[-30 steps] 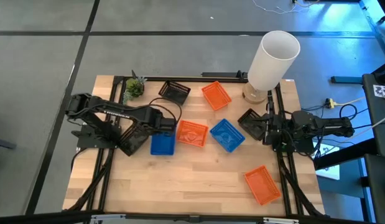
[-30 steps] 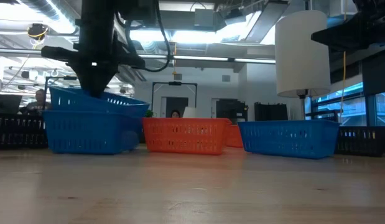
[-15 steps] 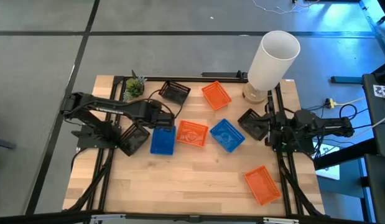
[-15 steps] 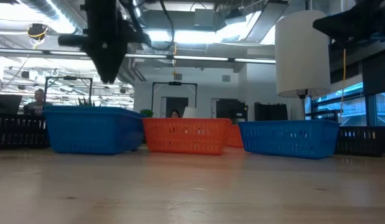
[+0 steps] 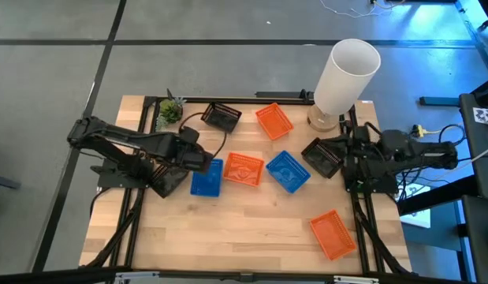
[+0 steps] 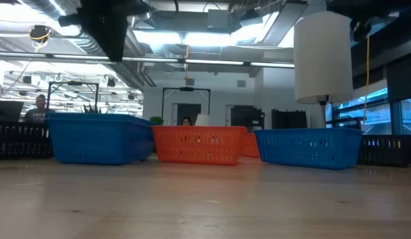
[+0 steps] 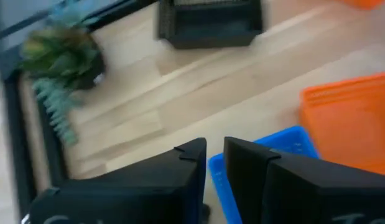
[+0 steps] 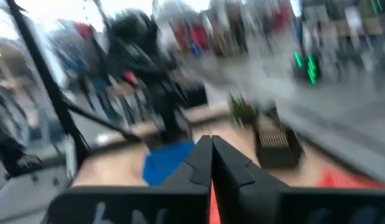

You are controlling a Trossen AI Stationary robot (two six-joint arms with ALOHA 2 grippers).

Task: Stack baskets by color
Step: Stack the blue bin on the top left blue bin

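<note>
Left hand [image 5: 213, 161] above the blue basket [image 5: 206, 179] on the table [image 5: 244, 237], fingers slightly apart, holding nothing. Right hand [image 5: 344, 157] shut, empty — by the black basket [image 5: 321, 156] at the right edge.

The table [image 5: 251, 229] at the frame's centre is pale wood in jointed strips, with a smooth satin finish. The blue basket [image 5: 206, 178], orange basket [image 5: 244, 169] and black basket [image 5: 221, 116] look like mesh-sided plastic, slightly glossy. The white cylinder [image 5: 346, 72] at upper right is smooth and matt. The arms' dark casings look like matt plastic.
</note>
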